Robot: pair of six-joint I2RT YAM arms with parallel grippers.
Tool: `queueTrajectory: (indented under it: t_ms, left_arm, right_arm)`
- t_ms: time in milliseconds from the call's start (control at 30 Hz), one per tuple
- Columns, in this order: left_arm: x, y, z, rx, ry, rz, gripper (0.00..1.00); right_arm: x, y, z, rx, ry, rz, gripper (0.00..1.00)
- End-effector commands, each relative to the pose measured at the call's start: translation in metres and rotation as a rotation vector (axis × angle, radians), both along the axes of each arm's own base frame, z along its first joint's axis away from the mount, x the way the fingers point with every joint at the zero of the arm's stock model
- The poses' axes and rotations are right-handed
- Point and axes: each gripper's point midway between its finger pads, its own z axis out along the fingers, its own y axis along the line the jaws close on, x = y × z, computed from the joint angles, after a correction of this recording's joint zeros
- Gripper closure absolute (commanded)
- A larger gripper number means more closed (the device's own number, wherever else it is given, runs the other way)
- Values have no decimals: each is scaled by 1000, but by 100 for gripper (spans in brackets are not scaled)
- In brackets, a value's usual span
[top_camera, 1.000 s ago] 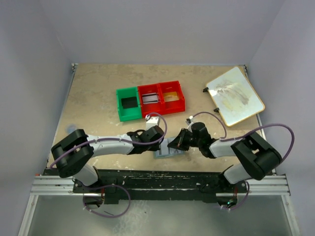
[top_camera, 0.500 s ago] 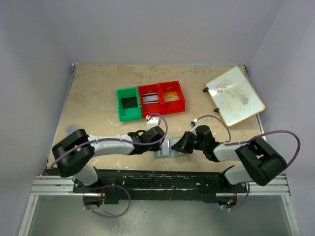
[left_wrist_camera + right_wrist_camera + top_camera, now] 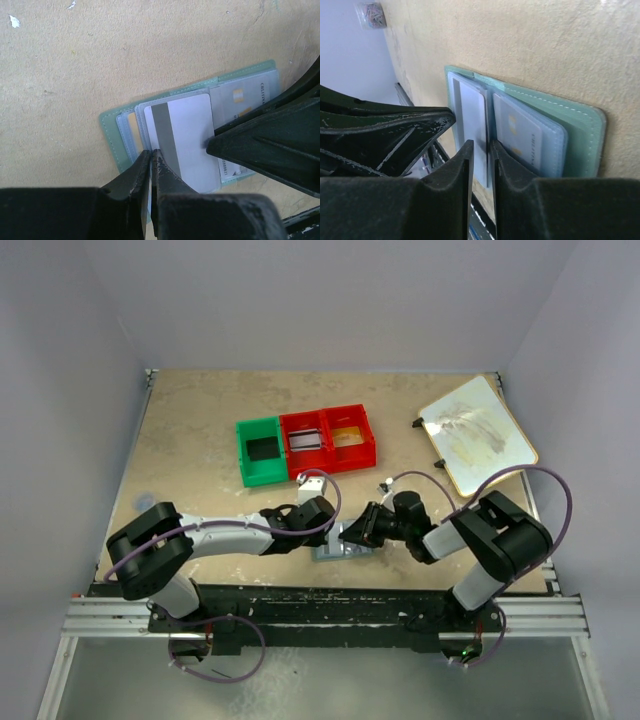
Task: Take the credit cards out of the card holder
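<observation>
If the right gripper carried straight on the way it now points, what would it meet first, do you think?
Probably the striped credit card, lying in the open card holder just ahead of the right gripper; depth is unclear.

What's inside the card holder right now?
Striped card in one pocket, printed card in the other. Right gripper hides the printed card's lower part; cards underneath can't be counted.

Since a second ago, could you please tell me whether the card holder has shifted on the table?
No: the card holder sits at the same spot below the red bins in the top view.
</observation>
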Motion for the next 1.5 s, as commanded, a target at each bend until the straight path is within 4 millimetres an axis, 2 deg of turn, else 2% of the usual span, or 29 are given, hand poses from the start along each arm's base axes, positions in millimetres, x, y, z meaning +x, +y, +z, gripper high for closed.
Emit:
queueTrajectory:
  t_ms: [0, 67, 167, 367, 700, 1067, 1133, 1233, 1333, 1400, 1467]
  left_arm:
    - [-20, -1, -18, 17, 82, -54, 100]
    - [-21, -3, -18, 11, 81, -57, 100]
    - [-21, 2, -21, 34, 80, -48, 100]
    - [-17, 17, -22, 85, 55, -3, 100]
    - [-15, 17, -23, 94, 49, -3, 100]
    - [-7, 9, 3, 34, -9, -2, 100]
    - [-5, 4, 9, 13, -17, -3, 100]
    - [-1, -19, 36, -101, -47, -40, 99]
    - [1, -52, 68, -230, -73, -116, 84]
    - [1, -67, 74, -246, -68, -166, 80]
    - [2, -77, 70, -235, -55, -193, 80]
  right_arm:
    - [0, 8, 3, 37, -29, 5, 83]
    - [3, 8, 7, 43, -44, -6, 95]
    - [4, 6, 13, 40, -48, -20, 100]
    - [8, -10, 21, -29, -58, -91, 100]
    - [-9, -22, 12, -40, -16, -56, 100]
    - [-10, -51, -6, -133, 8, -55, 100]
    - [-13, -49, -4, -110, 10, -42, 100]
    - [-11, -46, -3, -99, 7, -33, 100]
    - [-9, -44, -3, -91, 6, -28, 100]
    - [-8, -44, -4, -88, 7, -32, 100]
    - [-8, -43, -5, -82, 10, -38, 100]
